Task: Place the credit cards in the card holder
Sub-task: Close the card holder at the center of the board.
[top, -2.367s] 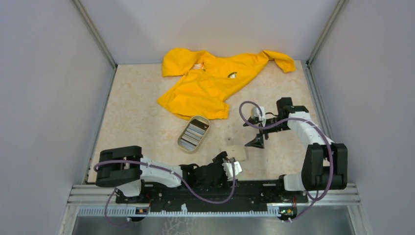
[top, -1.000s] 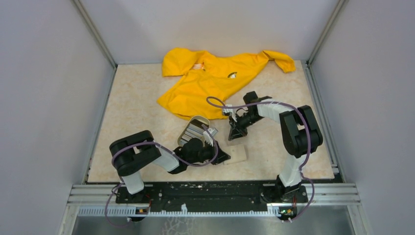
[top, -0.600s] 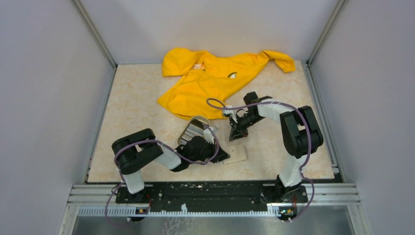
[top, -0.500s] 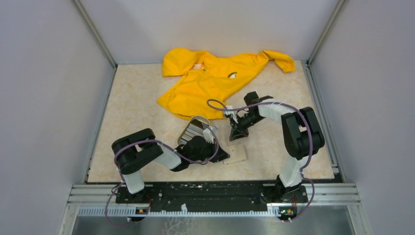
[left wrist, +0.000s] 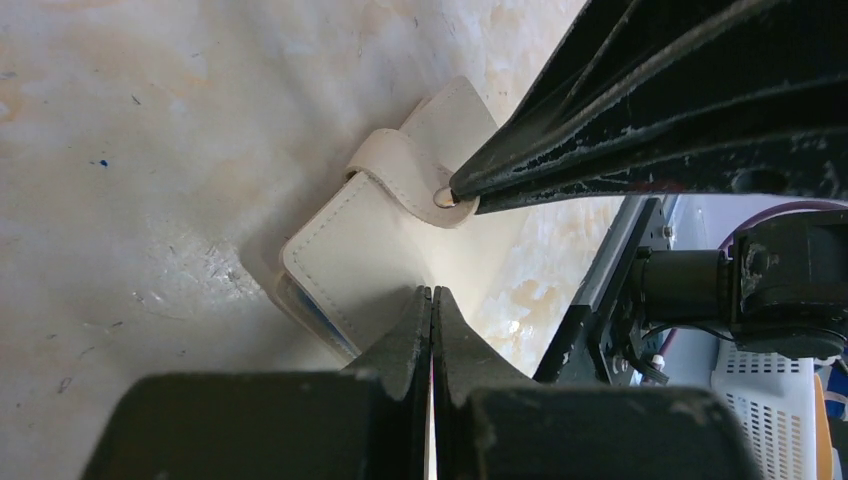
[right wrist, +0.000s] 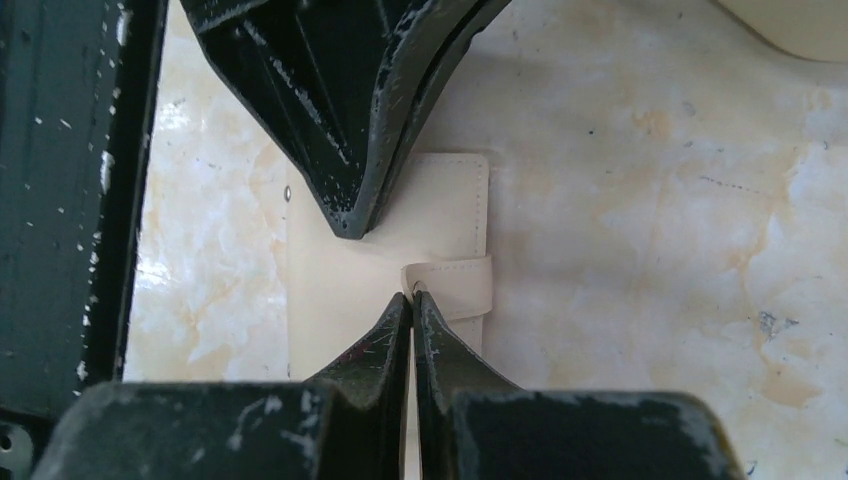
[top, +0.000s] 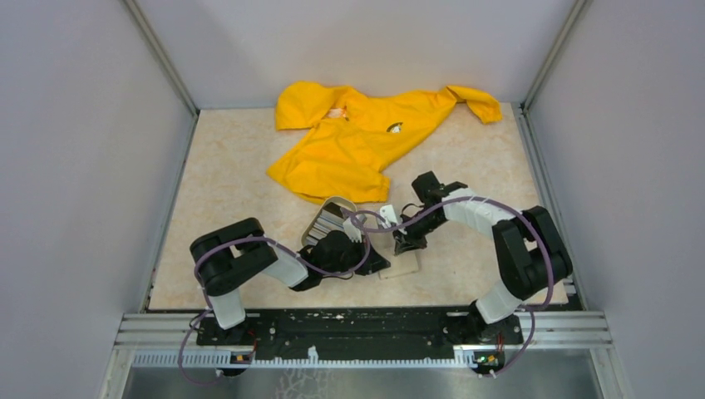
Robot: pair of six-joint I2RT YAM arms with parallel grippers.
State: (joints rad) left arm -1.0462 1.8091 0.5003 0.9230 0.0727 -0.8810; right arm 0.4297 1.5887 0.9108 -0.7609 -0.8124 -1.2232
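The card holder [top: 402, 263] is a cream square wallet lying closed on the table, its strap [right wrist: 456, 285] folded over one edge. A bluish inside edge [left wrist: 318, 311] shows at its open side. My left gripper [left wrist: 431, 292] is shut, its tips down on the holder's face. My right gripper [right wrist: 411, 297] is shut too, its tips touching the snap end of the strap [left wrist: 418, 180], which is pinched between the jaws. The credit cards [top: 325, 223] are a striped stack in the oval tray [top: 337, 202], partly hidden behind my left arm.
A crumpled yellow garment [top: 357, 137] lies at the back of the table. The oval tray sits just left of the holder, under my left wrist. Grey walls close in both sides.
The right arm has come down and nearer, bringing its tips from above the holder onto the strap. Both grippers have closed. The left arm has stayed on the holder.
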